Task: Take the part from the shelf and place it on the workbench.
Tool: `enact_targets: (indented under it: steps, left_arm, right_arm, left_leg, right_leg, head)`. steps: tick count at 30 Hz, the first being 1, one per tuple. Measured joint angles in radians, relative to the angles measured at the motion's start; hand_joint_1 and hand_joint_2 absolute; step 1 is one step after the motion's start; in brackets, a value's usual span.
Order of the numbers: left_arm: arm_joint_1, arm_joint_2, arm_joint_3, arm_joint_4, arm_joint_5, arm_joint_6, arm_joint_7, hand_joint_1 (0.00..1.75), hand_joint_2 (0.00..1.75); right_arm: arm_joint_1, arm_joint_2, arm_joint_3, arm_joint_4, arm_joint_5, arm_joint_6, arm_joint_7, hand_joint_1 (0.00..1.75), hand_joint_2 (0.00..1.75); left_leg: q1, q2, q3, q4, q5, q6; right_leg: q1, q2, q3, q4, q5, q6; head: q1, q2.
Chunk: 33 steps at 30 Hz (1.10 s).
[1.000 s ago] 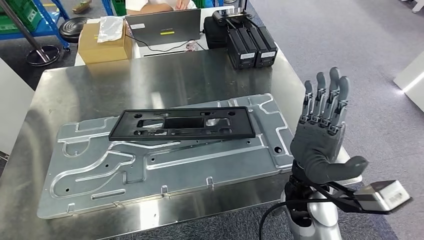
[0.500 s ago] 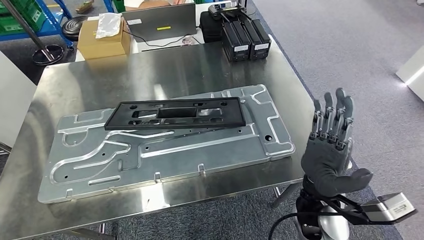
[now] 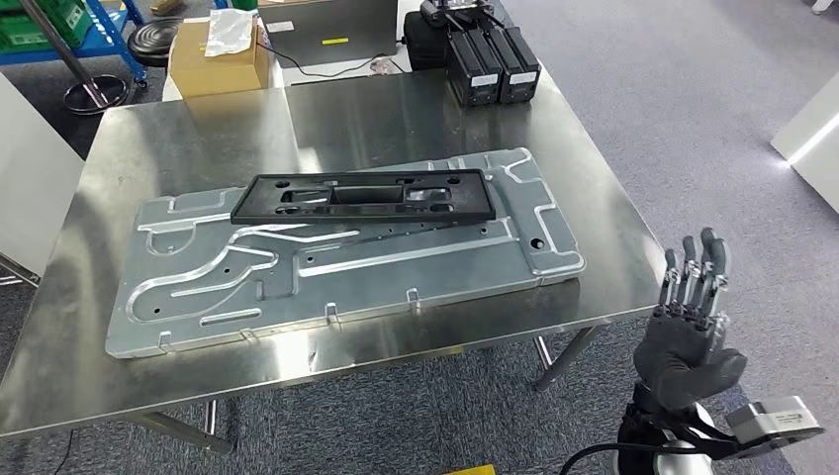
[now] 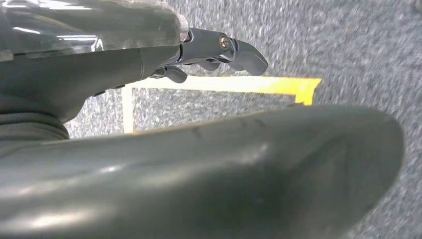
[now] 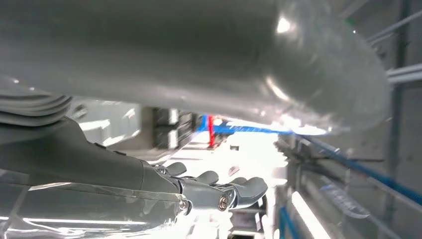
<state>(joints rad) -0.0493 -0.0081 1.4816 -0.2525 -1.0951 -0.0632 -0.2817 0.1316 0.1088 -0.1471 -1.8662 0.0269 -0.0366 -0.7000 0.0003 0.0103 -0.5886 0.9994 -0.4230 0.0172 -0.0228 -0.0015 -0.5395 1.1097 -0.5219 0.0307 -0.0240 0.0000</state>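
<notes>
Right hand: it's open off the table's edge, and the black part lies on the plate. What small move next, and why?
Probably lower the right hand to the robot's side. The black part already lies flat on the metal plate on the workbench, and the hand holds nothing, fingers spread, clear of the edge.

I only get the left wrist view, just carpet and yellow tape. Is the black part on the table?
Observer: Yes. The black part lies flat on a big silver plate on the workbench.
Operator: Is the right hand holding anything?
Observer: No. The right hand is raised beside the workbench's corner, fingers straight, holding nothing.
Operator: What's at the far end?
Observer: A cardboard box and some black cases.
</notes>
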Motion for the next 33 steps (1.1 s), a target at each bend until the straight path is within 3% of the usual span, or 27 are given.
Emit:
enact_targets:
  steps: [2, 5, 7, 9, 10, 11, 12, 14, 16, 17, 18, 20, 21, 22, 24, 25, 26, 27, 28, 30, 32, 33]
  left_arm:
    - [0.001, -0.002, 0.000, 0.000, -0.009, -0.002, -0.002, 0.00, 0.00]
    - [0.005, -0.003, 0.000, 0.000, -0.021, -0.007, -0.007, 0.00, 0.00]
    - [0.008, -0.005, 0.000, 0.000, -0.031, -0.012, -0.008, 0.00, 0.00]
    - [0.008, -0.006, 0.000, 0.000, -0.038, -0.015, -0.010, 0.00, 0.00]
    - [0.008, -0.006, 0.000, 0.000, -0.041, -0.017, -0.012, 0.00, 0.00]
    - [0.008, -0.006, -0.001, 0.000, -0.044, -0.019, -0.014, 0.00, 0.00]
    - [0.008, -0.006, -0.001, 0.000, -0.048, -0.023, -0.016, 0.00, 0.00]
    - [0.008, -0.006, -0.002, 0.000, -0.053, -0.028, -0.019, 0.00, 0.00]
    - [0.005, -0.005, -0.002, 0.000, -0.057, -0.028, -0.019, 0.00, 0.00]
    - [0.003, -0.005, -0.002, 0.000, -0.058, -0.027, -0.018, 0.00, 0.00]
    - [0.001, -0.005, -0.003, 0.000, -0.060, -0.025, -0.017, 0.00, 0.00]
    - [0.000, -0.007, -0.002, 0.000, -0.062, -0.023, -0.015, 0.00, 0.00]
    - [-0.001, -0.009, -0.002, 0.000, -0.062, -0.023, -0.013, 0.00, 0.00]
    - [-0.002, -0.012, -0.002, 0.000, -0.064, -0.022, -0.011, 0.00, 0.00]
    - [-0.005, -0.017, -0.003, 0.000, -0.071, -0.023, -0.007, 0.00, 0.00]
    - [-0.005, -0.018, -0.004, 0.000, -0.076, -0.025, -0.004, 0.00, 0.00]
    - [-0.005, -0.020, -0.007, 0.000, -0.082, -0.028, 0.000, 0.00, 0.00]
    - [-0.005, -0.021, -0.009, 0.000, -0.087, -0.031, 0.005, 0.00, 0.00]
    - [-0.005, -0.021, -0.012, 0.000, -0.093, -0.034, 0.010, 0.00, 0.00]
    - [-0.006, -0.021, -0.018, 0.001, -0.104, -0.041, 0.017, 0.00, 0.00]
    - [-0.011, -0.021, -0.025, 0.001, -0.114, -0.049, 0.021, 0.00, 0.00]
    - [-0.013, -0.020, -0.029, 0.001, -0.117, -0.052, 0.023, 0.00, 0.00]
  right_arm:
    - [0.025, 0.003, -0.036, 0.001, 0.002, 0.002, 0.000, 0.00, 0.00]
    - [0.060, 0.017, -0.095, 0.003, 0.018, 0.008, 0.000, 0.00, 0.00]
    - [0.075, 0.032, -0.136, 0.007, 0.033, 0.010, 0.000, 0.00, 0.00]
    - [0.086, 0.045, -0.174, 0.016, 0.048, 0.005, 0.000, 0.00, 0.00]
    - [0.091, 0.050, -0.192, 0.024, 0.056, 0.001, 0.000, 0.00, 0.00]
    - [0.094, 0.054, -0.210, 0.034, 0.064, -0.003, 0.000, 0.00, 0.00]
    - [0.097, 0.057, -0.227, 0.046, 0.070, -0.007, 0.000, 0.00, 0.00]
    - [0.102, 0.062, -0.258, 0.069, 0.084, -0.014, 0.000, 0.00, 0.00]
    - [0.102, 0.064, -0.284, 0.104, 0.139, -0.051, 0.000, 0.00, 0.00]
    - [0.098, 0.064, -0.297, 0.135, 0.193, -0.091, 0.000, 0.00, 0.00]
    - [0.092, 0.063, -0.313, 0.178, 0.267, -0.146, 0.000, 0.00, 0.00]
    - [0.066, 0.056, -0.356, 0.309, 0.462, -0.280, 0.013, 0.00, 0.00]
    - [0.047, 0.046, -0.385, 0.395, 0.577, -0.351, 0.033, 0.00, 0.00]
    - [0.023, 0.030, -0.418, 0.501, 0.703, -0.420, 0.069, 0.00, 0.00]
    - [-0.027, -0.022, -0.482, 0.746, 0.934, -0.499, 0.183, 0.00, 0.00]
    - [-0.049, -0.051, -0.509, 0.874, 1.021, -0.488, 0.247, 0.00, 0.00]
    - [-0.065, -0.074, -0.530, 0.991, 1.080, -0.441, 0.307, 0.00, 0.00]
    - [-0.077, -0.092, -0.544, 1.094, 1.121, -0.367, 0.363, 0.00, 0.00]
    - [-0.086, -0.105, -0.553, 1.183, 1.156, -0.281, 0.420, 0.00, 0.00]
    - [-0.105, -0.115, -0.556, 1.323, 1.213, -0.087, 0.557, 0.00, 0.00]
    - [-0.123, -0.110, -0.554, 1.426, 1.246, 0.096, 0.701, 0.00, 0.00]
    - [-0.128, -0.105, -0.554, 1.465, 1.251, 0.162, 0.756, 0.00, 0.00]
  left_leg:
    - [-0.001, -0.001, -0.011, 0.011, 0.008, -0.011]
    - [0.002, -0.003, -0.020, 0.017, 0.012, -0.031]
    - [0.004, -0.005, -0.041, 0.069, -0.049, -0.041]
    - [0.007, -0.005, -0.072, 0.185, -0.146, -0.047]
    - [0.008, -0.005, -0.081, 0.241, -0.176, -0.050]
    - [0.008, -0.005, -0.080, 0.276, -0.182, -0.050]
    - [0.008, -0.005, -0.064, 0.281, -0.167, -0.050]
    - [0.009, -0.005, 0.016, 0.193, -0.111, -0.046]
    - [0.005, -0.006, 0.117, 0.046, -0.098, -0.037]
    - [0.002, -0.006, 0.146, -0.004, -0.105, -0.031]
    - [-0.001, -0.007, 0.157, -0.030, -0.112, -0.026]
    - [0.000, -0.005, 0.149, -0.041, -0.098, -0.012]
    - [0.001, -0.003, 0.142, -0.045, -0.086, -0.004]
    - [0.003, -0.001, 0.132, -0.049, -0.073, 0.004]
    - [0.002, 0.001, 0.107, -0.050, -0.051, 0.015]
    - [0.000, 0.000, 0.093, -0.048, -0.041, 0.017]
    - [-0.001, 0.000, 0.079, -0.045, -0.032, 0.017]
    - [-0.002, -0.001, 0.065, -0.039, -0.025, 0.016]
    - [-0.002, -0.002, 0.050, -0.032, -0.019, 0.014]
    - [-0.003, -0.001, 0.023, -0.014, -0.011, 0.007]
    - [-0.006, 0.000, 0.004, 0.003, -0.005, -0.004]
    - [-0.008, 0.001, -0.002, 0.006, 0.000, -0.010]
  right_leg:
    - [0.005, 0.000, 0.055, -0.089, -0.010, -0.010]
    - [0.008, -0.001, 0.047, -0.104, 0.001, -0.033]
    - [0.005, -0.004, 0.030, -0.108, 0.020, -0.052]
    - [0.007, -0.005, 0.007, -0.107, 0.038, -0.060]
    - [0.009, -0.006, -0.006, -0.106, 0.047, -0.060]
    - [0.010, -0.006, -0.020, -0.105, 0.057, -0.060]
    - [0.011, -0.006, -0.034, -0.103, 0.066, -0.059]
    - [0.011, -0.006, -0.059, -0.097, 0.083, -0.054]
    - [0.013, -0.005, -0.075, -0.091, 0.097, -0.045]
    - [0.013, -0.006, -0.078, -0.091, 0.105, -0.040]
    - [0.013, -0.007, -0.080, -0.093, 0.113, -0.033]
    - [0.011, -0.007, -0.081, -0.098, 0.124, -0.020]
    - [0.011, -0.006, -0.086, -0.090, 0.111, -0.015]
    - [0.010, -0.004, -0.096, -0.065, 0.078, -0.010]
    - [0.008, -0.002, -0.127, 0.040, -0.022, -0.003]
    - [0.007, -0.002, -0.142, 0.103, -0.059, 0.000]
    - [0.007, -0.002, -0.147, 0.150, -0.070, 0.002]
    - [0.007, -0.002, -0.140, 0.170, -0.058, 0.003]
    - [0.006, -0.002, -0.116, 0.155, -0.031, 0.003]
    - [0.006, -0.002, -0.024, 0.034, 0.008, 0.001]
    - [0.008, 0.000, 0.045, -0.078, 0.001, -0.006]
    - [0.011, 0.001, 0.053, -0.099, -0.007, -0.012]
  head:
    - [0.000, 0.000]
    - [0.001, 0.000]
    - [0.000, 0.000]
    - [-0.001, 0.000]
    - [-0.001, 0.000]
    - [-0.001, 0.000]
    - [-0.001, 0.000]
    - [-0.001, 0.000]
    - [-0.001, 0.000]
    - [-0.001, 0.000]
    - [0.000, 0.000]
    - [0.000, 0.000]
    - [0.000, 0.000]
    - [0.000, 0.000]
    - [0.001, 0.000]
    - [0.001, 0.000]
    - [0.001, 0.000]
    - [0.001, 0.000]
    - [0.001, 0.000]
    - [0.001, 0.000]
    - [0.000, 0.000]
    - [-0.001, 0.000]
